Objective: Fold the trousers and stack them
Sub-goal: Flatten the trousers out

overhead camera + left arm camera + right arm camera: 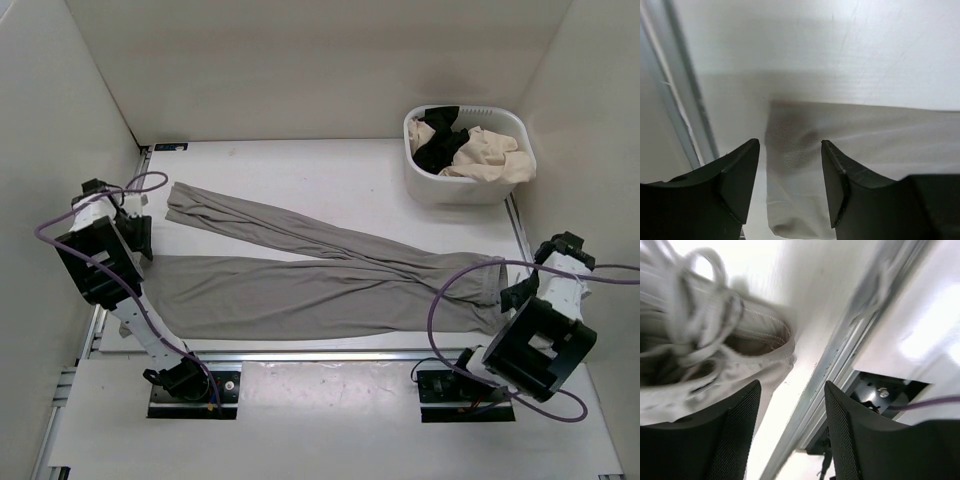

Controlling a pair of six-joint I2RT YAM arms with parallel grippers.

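The grey trousers [300, 290] lie flat on the white table, both legs reaching left and the waistband at the right. My left gripper [143, 235] is open at the left leg ends. In the left wrist view it [790, 145] hangs just above a leg hem [800, 165], which lies between the two fingers without touching them. My right gripper [512, 292] is open beside the waistband. In the right wrist view it [792, 385] is empty, with the waistband and its drawstring [715, 335] at the upper left, beside the left finger.
A white basket [450, 188] stands at the back right and holds a black garment [440, 150] and a beige garment [490, 155]. A metal rail [840, 365] runs along the table's edge near the right gripper. Another rail [685, 100] lies left of the left gripper.
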